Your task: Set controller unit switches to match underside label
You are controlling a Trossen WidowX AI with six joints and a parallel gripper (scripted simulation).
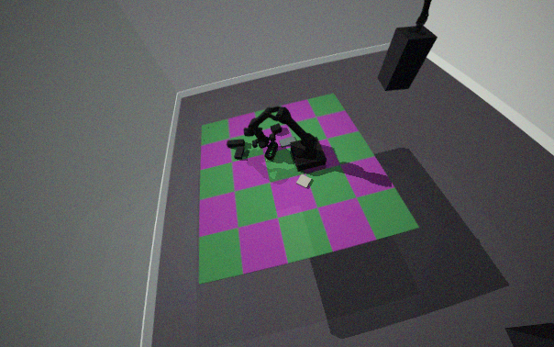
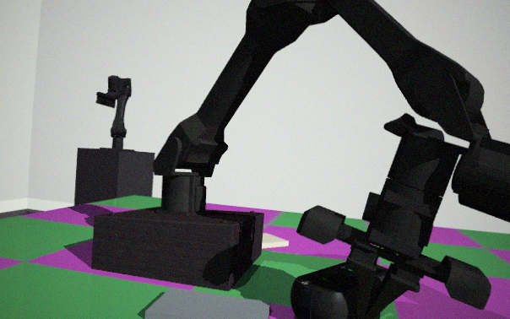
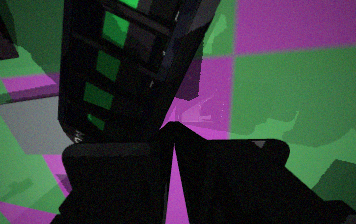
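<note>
The dark grey controller unit (image 1: 273,152) (image 2: 320,295) (image 3: 136,97) lies on the checkered bench in front of the arm's base. In the wrist view it runs up the left half, its switch face in view, with several green switch ends in a row along its left side and small white marks along the right. The upper end is cut off and the label is hidden. My gripper (image 3: 173,126) is shut and empty, its tips beside the unit's lower end; a touch cannot be told. Whether the unit sits fully flat is unclear.
A flat grey plate (image 1: 287,142) (image 2: 207,305) (image 3: 32,125) lies near the unit. A cream block (image 1: 304,181) (image 2: 275,241) lies beyond the arm's base (image 1: 308,158) (image 2: 165,246). Dark modules (image 1: 236,143) (image 1: 239,153) (image 1: 275,128) lie around the gripper.
</note>
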